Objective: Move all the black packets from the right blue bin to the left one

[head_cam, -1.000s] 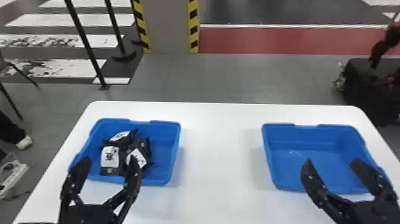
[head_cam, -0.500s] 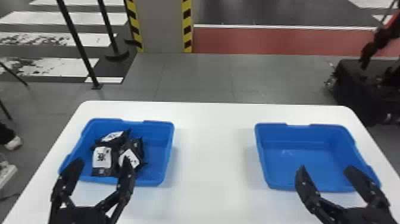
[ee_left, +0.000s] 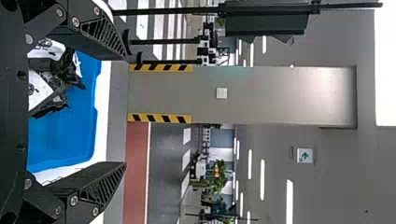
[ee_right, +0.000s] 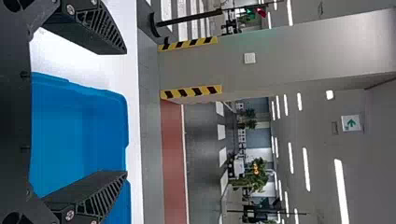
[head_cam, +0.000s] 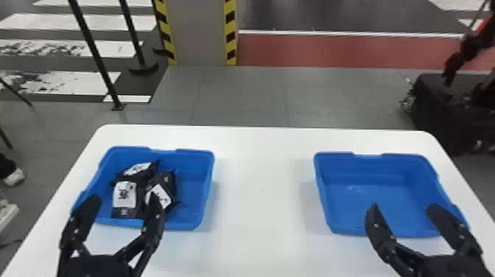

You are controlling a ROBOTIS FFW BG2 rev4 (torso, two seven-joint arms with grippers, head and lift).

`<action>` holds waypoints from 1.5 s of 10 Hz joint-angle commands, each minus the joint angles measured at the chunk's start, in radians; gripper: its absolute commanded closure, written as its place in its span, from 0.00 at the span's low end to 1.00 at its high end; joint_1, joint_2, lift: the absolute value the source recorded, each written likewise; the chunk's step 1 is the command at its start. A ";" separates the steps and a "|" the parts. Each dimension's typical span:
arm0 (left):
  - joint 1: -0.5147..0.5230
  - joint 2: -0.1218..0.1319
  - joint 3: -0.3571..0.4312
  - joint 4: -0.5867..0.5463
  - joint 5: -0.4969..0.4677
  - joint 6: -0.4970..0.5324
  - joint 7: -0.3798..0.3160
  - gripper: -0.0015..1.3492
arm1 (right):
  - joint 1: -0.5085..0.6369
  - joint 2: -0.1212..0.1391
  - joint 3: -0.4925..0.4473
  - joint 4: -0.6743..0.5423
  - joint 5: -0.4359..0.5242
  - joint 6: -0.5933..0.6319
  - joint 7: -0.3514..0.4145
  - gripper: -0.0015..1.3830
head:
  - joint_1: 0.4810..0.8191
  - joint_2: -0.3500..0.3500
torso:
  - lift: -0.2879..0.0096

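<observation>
- white table (head_cam: 257, 176): the left blue bin (head_cam: 191, 188) sits toward its far left corner, just beside the left edge; the right blue bin (head_cam: 368, 195) sits toward the far right corner, near the right edge; the two bins stand well apart
- three black packets with white labels lie bunched in the left blue bin, touching one another, toward its left edge; the front packet (head_cam: 124, 195) is by the near edge, the back packet (head_cam: 139, 169) behind it, the right packet (head_cam: 162, 191) beside it, tilted
- left gripper (head_cam: 125, 199): released, its two fingers spread wide with a gap between; in the head view the fingertips overlap the near part of the left blue bin, one by the near left corner, the other in front of the right packet
- right gripper (head_cam: 404, 207): released too, fingers wide apart; the fingertips overlap the right blue bin's near part, one of them toward its near right corner
</observation>
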 commanded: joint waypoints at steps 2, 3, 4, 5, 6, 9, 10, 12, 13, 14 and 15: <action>-0.002 -0.001 0.000 0.000 -0.002 -0.003 0.000 0.18 | -0.002 0.000 0.000 0.000 0.002 -0.005 -0.002 0.08 | 0.63 0.53 | 0.60; -0.004 -0.001 0.000 0.000 -0.002 -0.005 0.000 0.18 | -0.002 0.000 0.000 0.000 0.002 -0.005 -0.002 0.08 | 0.63 0.53 | 0.60; -0.004 -0.001 0.000 0.000 -0.003 -0.017 0.000 0.18 | -0.002 0.000 0.000 0.000 0.002 -0.005 -0.003 0.08 | 0.63 0.53 | 0.60; -0.004 -0.001 0.000 0.000 -0.003 -0.022 0.000 0.18 | -0.002 0.000 0.000 0.000 0.002 -0.005 -0.002 0.08 | 0.63 0.53 | 0.60; -0.004 -0.001 0.002 0.000 -0.003 -0.022 0.000 0.18 | -0.002 0.000 0.000 0.000 0.002 -0.005 -0.003 0.08 | 0.63 0.53 | 0.60; -0.004 -0.003 0.003 0.000 -0.002 -0.032 0.000 0.18 | 0.000 0.000 0.000 0.000 0.002 -0.007 -0.003 0.08 | 0.63 0.53 | 0.60; -0.004 -0.003 0.003 0.000 -0.002 -0.032 0.000 0.18 | 0.003 0.000 0.000 0.000 0.002 -0.007 -0.003 0.08 | 0.63 0.53 | 0.60; -0.004 -0.003 0.003 0.000 0.000 -0.032 0.000 0.18 | 0.003 0.000 0.000 -0.003 0.002 -0.012 -0.006 0.08 | 0.63 0.53 | 0.60; -0.004 -0.003 0.005 0.000 0.002 -0.032 0.000 0.18 | 0.003 0.000 0.000 -0.003 0.002 -0.012 -0.006 0.08 | 0.63 0.53 | 0.60; -0.004 -0.003 0.005 0.000 0.002 -0.032 0.000 0.18 | 0.003 0.000 0.000 -0.003 0.002 -0.015 -0.008 0.08 | 0.63 0.53 | 0.60; -0.004 -0.003 0.005 0.000 0.002 -0.032 0.000 0.18 | 0.003 0.000 0.000 -0.003 0.002 -0.020 -0.011 0.08 | 0.63 0.53 | 0.60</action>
